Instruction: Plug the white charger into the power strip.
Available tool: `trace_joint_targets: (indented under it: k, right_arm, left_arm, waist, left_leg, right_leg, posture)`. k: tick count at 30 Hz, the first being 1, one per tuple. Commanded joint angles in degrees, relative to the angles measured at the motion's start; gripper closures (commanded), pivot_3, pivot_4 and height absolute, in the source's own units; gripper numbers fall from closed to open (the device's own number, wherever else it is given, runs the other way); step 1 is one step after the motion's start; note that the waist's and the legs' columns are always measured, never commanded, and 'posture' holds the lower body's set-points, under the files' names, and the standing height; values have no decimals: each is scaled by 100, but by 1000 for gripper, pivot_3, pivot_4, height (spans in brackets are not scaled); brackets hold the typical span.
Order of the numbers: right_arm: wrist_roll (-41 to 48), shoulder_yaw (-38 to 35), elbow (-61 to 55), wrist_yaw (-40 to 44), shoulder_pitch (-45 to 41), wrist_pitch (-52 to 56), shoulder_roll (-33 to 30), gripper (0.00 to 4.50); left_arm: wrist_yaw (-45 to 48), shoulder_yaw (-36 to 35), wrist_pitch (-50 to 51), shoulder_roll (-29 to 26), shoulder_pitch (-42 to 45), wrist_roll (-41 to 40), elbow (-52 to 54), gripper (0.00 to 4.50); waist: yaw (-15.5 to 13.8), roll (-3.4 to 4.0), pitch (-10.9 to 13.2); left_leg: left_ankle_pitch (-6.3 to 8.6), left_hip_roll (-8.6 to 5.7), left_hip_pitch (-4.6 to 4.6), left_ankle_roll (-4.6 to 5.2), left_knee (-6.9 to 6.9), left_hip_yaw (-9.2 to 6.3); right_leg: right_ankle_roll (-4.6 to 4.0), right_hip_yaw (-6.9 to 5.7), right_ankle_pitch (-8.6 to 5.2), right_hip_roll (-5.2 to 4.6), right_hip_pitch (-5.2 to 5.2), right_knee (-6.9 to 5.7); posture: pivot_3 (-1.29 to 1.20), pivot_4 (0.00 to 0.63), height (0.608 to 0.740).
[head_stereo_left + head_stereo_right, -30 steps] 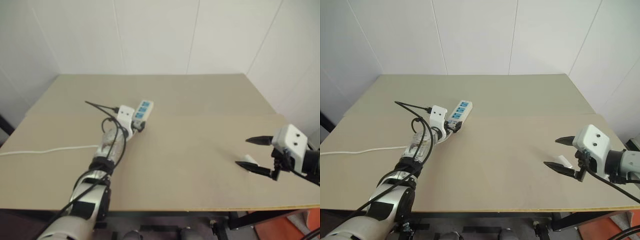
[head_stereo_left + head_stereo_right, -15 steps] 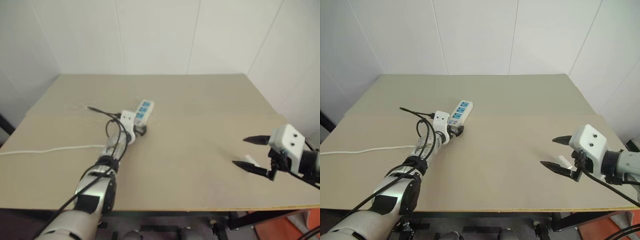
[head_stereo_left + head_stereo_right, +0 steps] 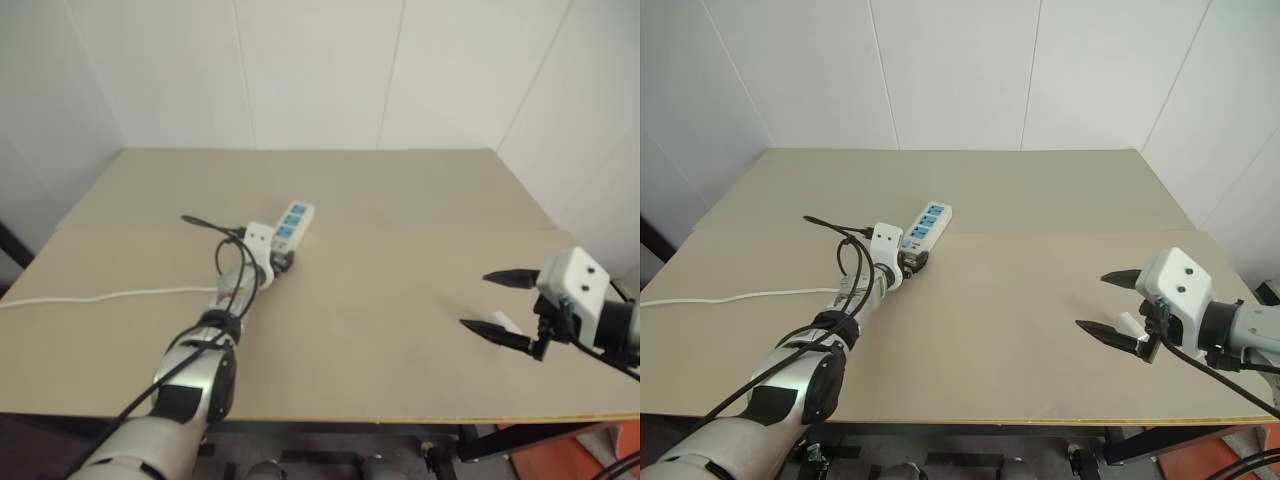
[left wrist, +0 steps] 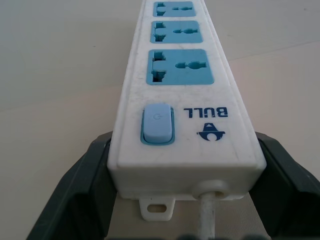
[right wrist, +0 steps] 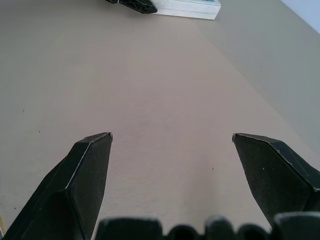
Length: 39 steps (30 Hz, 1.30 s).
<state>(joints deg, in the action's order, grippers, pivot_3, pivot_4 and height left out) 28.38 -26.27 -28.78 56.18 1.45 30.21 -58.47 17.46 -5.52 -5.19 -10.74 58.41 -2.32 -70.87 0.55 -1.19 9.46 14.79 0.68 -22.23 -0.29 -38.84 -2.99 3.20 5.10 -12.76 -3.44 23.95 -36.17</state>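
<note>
The strip is a long white bar with three blue socket faces, a pale blue switch at its near end and a white cord trailing off to the table's left edge; it lies left of the table's middle. The left gripper, arm stretched forward and nearly level, has its black fingers clamped on the strip's switch end. The small white charger lies near the table's right front edge, just beside the right gripper, which hangs over it with fingers spread wide and pointing toward the table's left.

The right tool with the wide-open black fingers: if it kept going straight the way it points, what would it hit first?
Probably only bare table. Far ahead lies the power strip, held by the left tool; whether it lines up exactly is unclear.
</note>
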Motion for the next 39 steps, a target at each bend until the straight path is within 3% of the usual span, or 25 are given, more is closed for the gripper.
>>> trace_joint_targets:
  k: [1, 5, 10, 14, 18, 20, 22, 24, 39]
  right_arm:
    - [73, -350, -98, -9, 96, -7, 25, 0]
    - [97, -388, -129, -103, 121, 6, 101, 0]
    - [92, -358, -149, -171, 132, 7, 190, 0]
    - [17, -325, -56, -254, 61, 24, 151, 0]
    - [-9, -336, 63, -336, -49, -31, 172, 0]
    - [34, -313, 66, -312, -60, -51, 193, 0]
    - [115, -300, 97, -368, -178, -58, 270, 0]
    - [211, -331, 119, -432, -317, 1, 328, 0]
    - [153, -379, 131, -451, -247, 69, 239, 0]
  left_arm:
    - [586, 64, -19, -43, 147, 13, 153, 1222]
    - [1662, 195, 181, -194, -123, -147, 948, 1222]
    - [2968, 398, 1223, -449, -1226, -693, 3305, 1222]
    - [3640, 815, 1912, -897, -2195, -828, 5158, 1222]
    - [3903, 1179, 2109, -1353, -2699, -647, 6062, 1222]
    - [3850, 1303, 2126, -1453, -2856, -566, 6282, 1222]
    - [3598, 1411, 2119, -1372, -2884, -429, 6305, 482]
    - [3431, 1418, 2115, -1237, -2873, -442, 6322, 40]
    - [4711, 496, 981, -1593, -2634, -1661, 5855, 40]
  waist:
    - [-12, 0, 0]
    - [-11, 0, 0]
    - [19, 2, -1]
    - [45, 3, -2]
    - [28, 4, -2]
    - [13, 4, -2]
    - [1, 4, -2]
    - [1, 4, -2]
    - [26, 6, -3]
  left_leg:
    - [0, 0, -1, 0, 0, 0]
    - [0, -1, -5, -1, 0, 1]
    - [-1, 3, -10, -1, 1, 1]
    - [-1, 6, -4, -1, 1, 1]
    - [-1, 6, 4, -1, 0, 4]
    - [-1, 6, 5, -1, 0, 3]
    - [0, 6, 3, 0, 0, 3]
    - [0, 6, 0, 0, -1, 2]
    - [0, 7, 5, 1, 0, 4]
  right_leg:
    - [0, 0, 0, 0, 0, 1]
    - [0, 0, 0, 0, 4, 1]
    - [0, 1, 0, 1, 13, -3]
    - [-1, 4, 0, 3, 12, -9]
    - [-2, 5, 0, 3, 6, -12]
    - [-2, 4, 0, 2, 2, -7]
    - [-1, 4, 0, 1, 0, -2]
    - [-1, 2, 1, 1, 1, 0]
    - [-2, 4, 0, 2, 0, -1]
  posture:
    - [0, 150, 740]
    - [0, 150, 740]
    - [0, 150, 740]
    - [0, 150, 740]
    - [0, 150, 740]
    - [0, 150, 740]
    - [0, 150, 740]
    - [0, 150, 740]
    - [0, 150, 740]
